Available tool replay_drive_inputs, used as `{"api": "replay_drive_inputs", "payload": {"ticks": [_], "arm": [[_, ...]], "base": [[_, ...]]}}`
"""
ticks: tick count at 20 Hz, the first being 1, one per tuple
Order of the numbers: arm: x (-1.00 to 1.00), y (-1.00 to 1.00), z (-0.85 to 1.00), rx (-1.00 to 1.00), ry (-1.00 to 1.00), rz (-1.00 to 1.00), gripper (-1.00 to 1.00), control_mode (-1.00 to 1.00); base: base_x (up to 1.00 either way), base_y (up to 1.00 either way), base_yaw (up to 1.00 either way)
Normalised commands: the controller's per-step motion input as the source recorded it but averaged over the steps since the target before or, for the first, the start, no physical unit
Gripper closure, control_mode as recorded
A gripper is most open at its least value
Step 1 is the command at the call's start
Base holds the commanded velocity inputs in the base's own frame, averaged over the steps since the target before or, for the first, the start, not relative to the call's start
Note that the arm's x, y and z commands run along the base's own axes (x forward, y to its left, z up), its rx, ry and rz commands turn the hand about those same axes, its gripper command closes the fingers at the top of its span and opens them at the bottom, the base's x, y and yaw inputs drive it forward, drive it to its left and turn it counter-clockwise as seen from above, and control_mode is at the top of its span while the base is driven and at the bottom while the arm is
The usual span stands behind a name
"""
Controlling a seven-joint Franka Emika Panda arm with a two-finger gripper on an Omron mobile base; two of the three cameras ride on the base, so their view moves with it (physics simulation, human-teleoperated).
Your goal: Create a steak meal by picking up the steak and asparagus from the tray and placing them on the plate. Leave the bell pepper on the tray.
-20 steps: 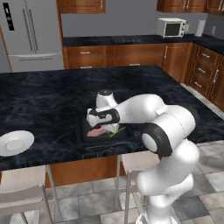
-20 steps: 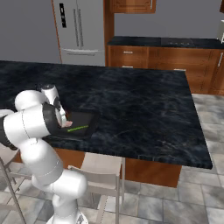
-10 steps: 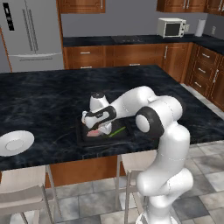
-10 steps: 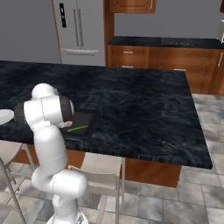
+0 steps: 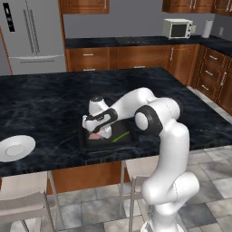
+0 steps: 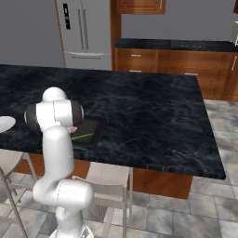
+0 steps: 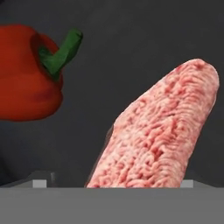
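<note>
**Left base view: fingers spread low over the steak on the tray**

Left base view, from left to right: a round white plate with a broad rim [image 5: 15, 147] sits near the left edge of the dark marbled worktop [image 5: 54, 99], well apart from everything else. Further right lies the shallow black rectangular tray [image 5: 129, 138], close to the front edge of the worktop. The white arm bends down over the tray's left part, and its fingers [image 5: 95, 131] hang just above the flat pink-red steak [image 5: 94, 136], of which a small patch shows beneath the hand. To the right of the steak, on the tray floor, lies the thin bright-green asparagus stalk [image 5: 120, 136], set at a slant and apart from the meat.

In the right base view the arm's white body covers the tray's left side; the tray's dark rim [image 6: 95, 137] and the green asparagus [image 6: 82, 136] show just to its right, and a sliver of the plate [image 6: 5, 123] sits at the far left edge.

In the hand view the small round bright-red bell pepper with a green stem [image 7: 26, 78] sits at the left on the dark tray floor [image 7: 131, 43]. The pink, pale-streaked steak [image 7: 162, 135] runs diagonally at the right, apart from the pepper. The fingers stand wide apart, clamped on nothing.
</note>
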Motion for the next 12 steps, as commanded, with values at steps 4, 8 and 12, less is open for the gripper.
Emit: {"api": "replay_drive_inputs", "payload": {"ticks": [4,8,12], "arm": [[0.00,0.00,-0.55,0.00,0.00,-0.09,-1.00,-1.00],[0.00,0.00,-0.21,0.00,0.00,-0.03,1.00,-1.00],[-0.10,0.00,0.02,0.00,-0.02,0.00,1.00,-1.00]], "base": [[0.00,0.00,0.00],[0.00,0.00,0.00],[0.00,0.00,0.00]]}}
